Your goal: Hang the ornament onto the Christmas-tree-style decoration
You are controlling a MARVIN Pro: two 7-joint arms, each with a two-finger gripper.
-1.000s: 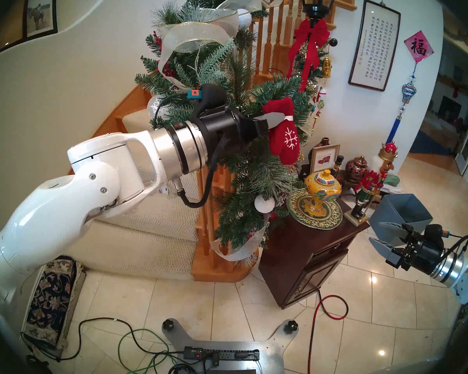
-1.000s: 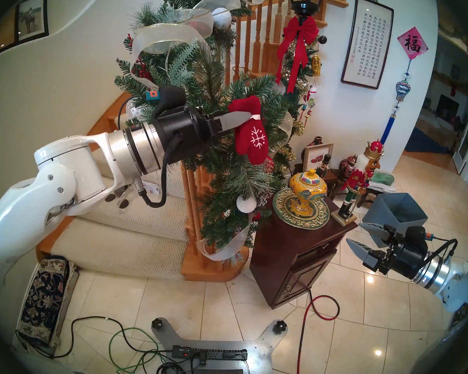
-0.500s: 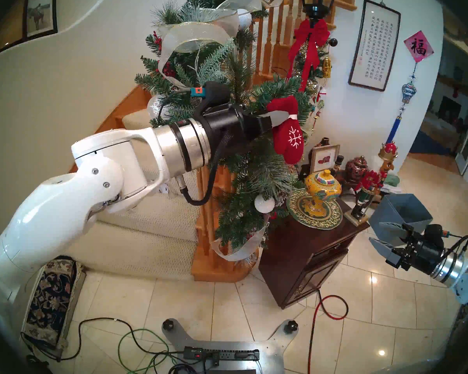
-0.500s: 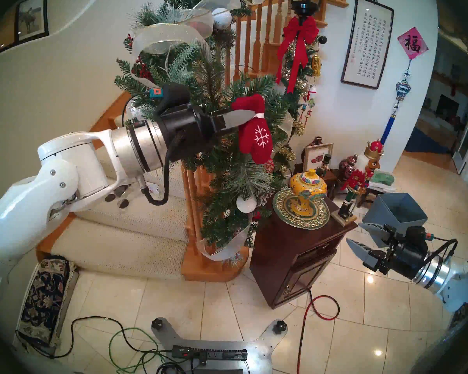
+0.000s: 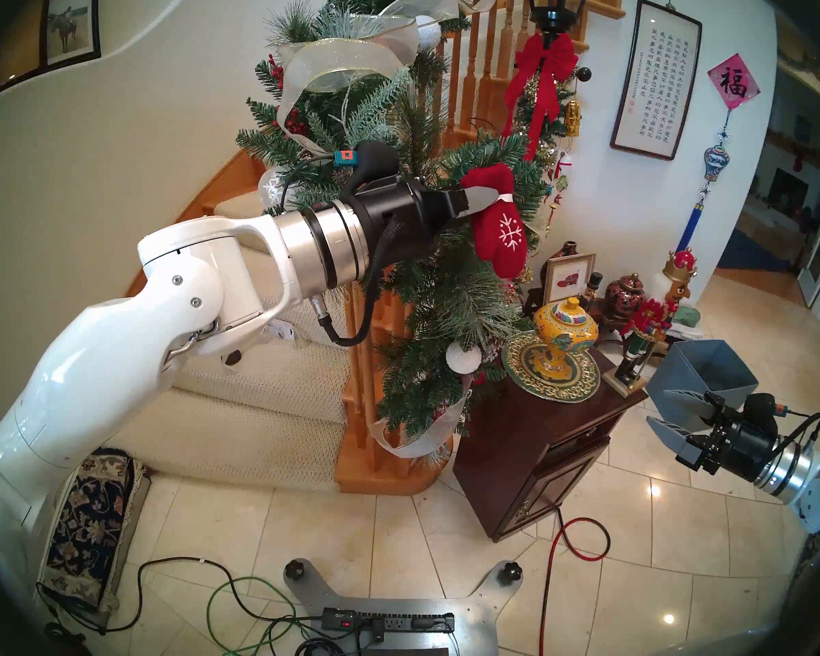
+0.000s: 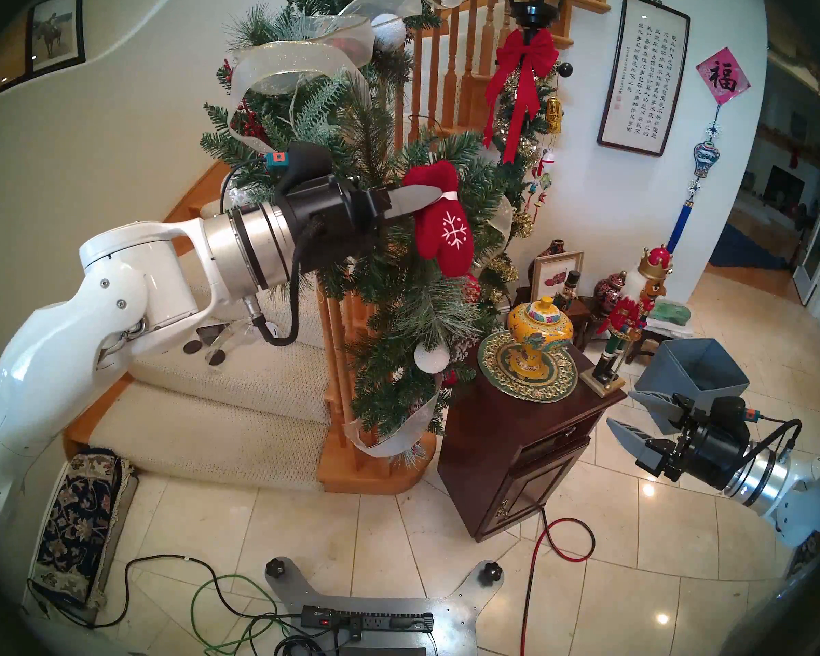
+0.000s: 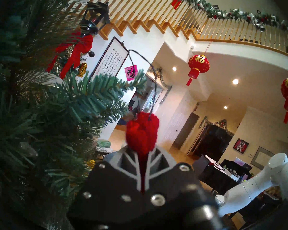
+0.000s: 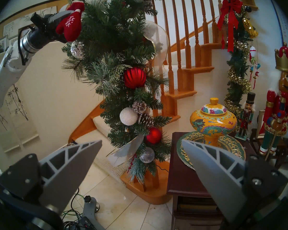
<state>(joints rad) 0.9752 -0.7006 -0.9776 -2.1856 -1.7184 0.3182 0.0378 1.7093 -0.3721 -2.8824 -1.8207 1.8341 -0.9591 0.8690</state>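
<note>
The red felt mitten point(image 5: 500, 236) with a white snowflake hangs from my left gripper point(image 5: 493, 197), which is shut on its cuff end. It is held against the upper part of the bushy green garland point(image 5: 446, 304) on the stair post. In the left wrist view the mitten point(image 7: 141, 133) sits between the shut fingers. Its thin dark loop point(image 7: 140, 57) stands up just off the tip of a green branch point(image 7: 106, 91); whether it is around the branch cannot be told. My right gripper point(image 5: 658, 406) is open and empty, low at the right, away from the garland point(image 8: 116, 42).
A dark wood cabinet point(image 5: 540, 432) stands right of the post, carrying a yellow lidded jar point(image 5: 564, 333) and a nutcracker point(image 5: 649, 328). A grey bin point(image 5: 701, 371) is behind my right gripper. A slim tinsel garland with a red bow point(image 5: 545, 68) hangs further back. Cables point(image 5: 569, 536) lie on the floor.
My left arm has reached further in toward the garland, carrying the mitten with it. The right arm has not moved.
</note>
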